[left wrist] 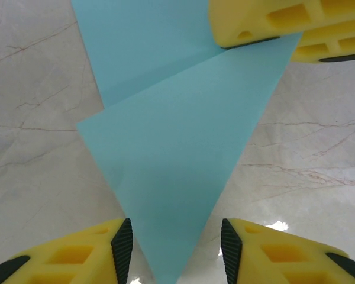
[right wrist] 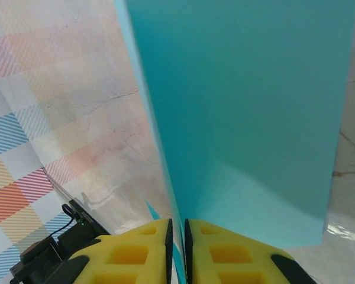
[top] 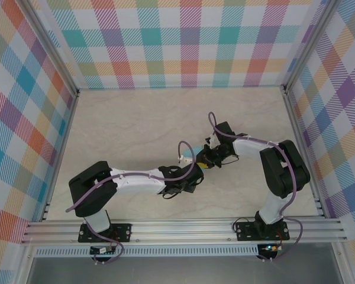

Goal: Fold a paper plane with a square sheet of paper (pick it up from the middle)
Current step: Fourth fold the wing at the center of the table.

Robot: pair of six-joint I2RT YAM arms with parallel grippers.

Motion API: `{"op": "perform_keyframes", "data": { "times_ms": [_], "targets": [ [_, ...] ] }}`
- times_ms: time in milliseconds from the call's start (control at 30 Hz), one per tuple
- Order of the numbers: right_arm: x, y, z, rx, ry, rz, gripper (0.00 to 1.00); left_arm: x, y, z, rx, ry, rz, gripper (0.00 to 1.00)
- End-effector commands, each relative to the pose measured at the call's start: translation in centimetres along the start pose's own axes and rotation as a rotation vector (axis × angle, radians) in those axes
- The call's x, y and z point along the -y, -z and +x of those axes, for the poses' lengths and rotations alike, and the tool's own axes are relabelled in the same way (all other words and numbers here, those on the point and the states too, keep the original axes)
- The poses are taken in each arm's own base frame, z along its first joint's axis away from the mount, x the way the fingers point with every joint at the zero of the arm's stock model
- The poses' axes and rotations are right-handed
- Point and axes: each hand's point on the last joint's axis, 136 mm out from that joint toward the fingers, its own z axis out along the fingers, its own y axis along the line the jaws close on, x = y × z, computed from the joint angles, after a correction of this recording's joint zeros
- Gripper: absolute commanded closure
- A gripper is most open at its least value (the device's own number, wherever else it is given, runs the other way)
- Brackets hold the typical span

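The square sheet of paper (left wrist: 171, 154) is light teal and folded into a pointed, triangular shape with one layer overlapping another. Its tip hangs down between the two fingers of my left gripper (left wrist: 176, 251), which is open and touches nothing. My right gripper (right wrist: 177, 242) is shut on the paper's edge, and the sheet (right wrist: 248, 112) rises broad and upright from its jaws. The right gripper's yellow fingers (left wrist: 254, 23) pinch the sheet's far upper part in the left wrist view. From above, both grippers meet at mid-table, left (top: 195, 168) and right (top: 207, 158), with a sliver of paper (top: 197, 147) beside them.
The marbled table top (top: 136, 124) stretches bare behind and to both sides of the arms. Plaid walls (top: 183, 41) close off three sides. An aluminium rail (top: 183, 228) runs along the near edge. A black part of the left arm with a green light (right wrist: 53, 245) sits low left of the right gripper.
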Motion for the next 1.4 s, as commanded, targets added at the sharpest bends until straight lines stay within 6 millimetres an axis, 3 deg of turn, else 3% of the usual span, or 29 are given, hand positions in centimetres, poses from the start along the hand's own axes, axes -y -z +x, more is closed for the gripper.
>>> {"op": "perform_keyframes", "data": {
  "times_ms": [0,167,500,767,1367],
  "targets": [
    [0.2,-0.1,0.4,-0.013,0.005,0.013,0.86,1.0,2.3,-1.5,0.086,0.038,0.088,0.51],
    [0.1,0.0,0.4,-0.014,0.009,0.011,0.87,-0.4,3.1,-1.8,0.131,0.077,0.067,0.44],
    [0.0,0.0,0.5,-0.021,0.010,0.008,0.89,2.0,0.2,-0.9,0.056,-0.025,-0.013,0.45],
    [0.0,0.0,0.5,-0.023,0.013,0.009,0.88,-0.1,-0.6,-0.1,0.048,-0.015,-0.134,0.53],
    [0.1,0.0,0.5,-0.024,0.007,0.015,0.88,0.3,-1.2,0.4,0.024,-0.025,-0.121,0.77]
  ]
}}
